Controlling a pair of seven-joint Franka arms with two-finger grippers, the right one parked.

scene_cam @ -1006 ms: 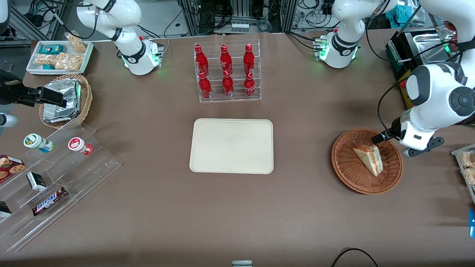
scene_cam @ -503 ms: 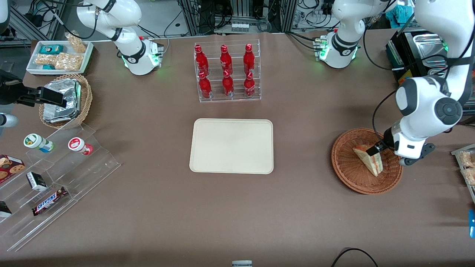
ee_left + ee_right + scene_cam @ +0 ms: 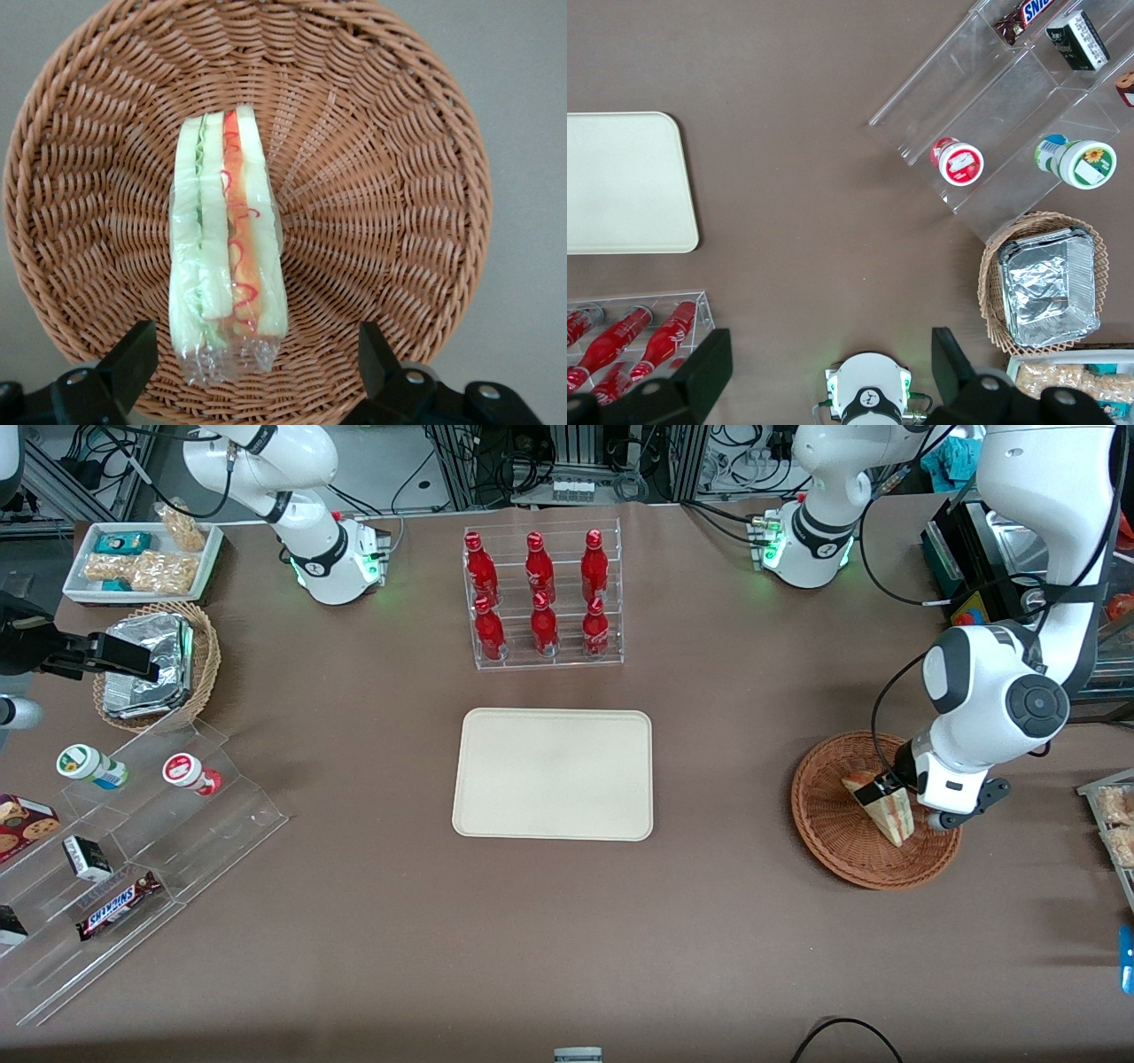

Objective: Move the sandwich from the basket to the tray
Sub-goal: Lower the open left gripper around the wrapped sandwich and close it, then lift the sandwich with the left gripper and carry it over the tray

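The sandwich point(image 3: 890, 817) is a plastic-wrapped white-bread wedge with a red-orange filling, lying on its edge in the reddish-brown wicker basket point(image 3: 826, 841) toward the working arm's end of the table. In the left wrist view the sandwich point(image 3: 229, 252) lies in the middle of the basket point(image 3: 390, 186). My gripper point(image 3: 889, 786) hangs well above the sandwich's thick end. It is open point(image 3: 255, 365), its black fingers point(image 3: 133, 359) spread wide to either side of the wrapped end without touching it. The cream tray point(image 3: 554, 773) lies bare at the table's centre, also seen in the right wrist view point(image 3: 620, 181).
A clear rack of red bottles point(image 3: 540, 598) stands farther from the front camera than the tray. Toward the parked arm's end are a wicker basket with foil packets point(image 3: 155, 664), a white snack tray point(image 3: 142, 560) and a stepped acrylic stand with snacks point(image 3: 133, 841).
The working arm has swung in and come down over the basket. Its gripper moved from the basket's rim to some way above the sandwich. The sandwich has not moved.
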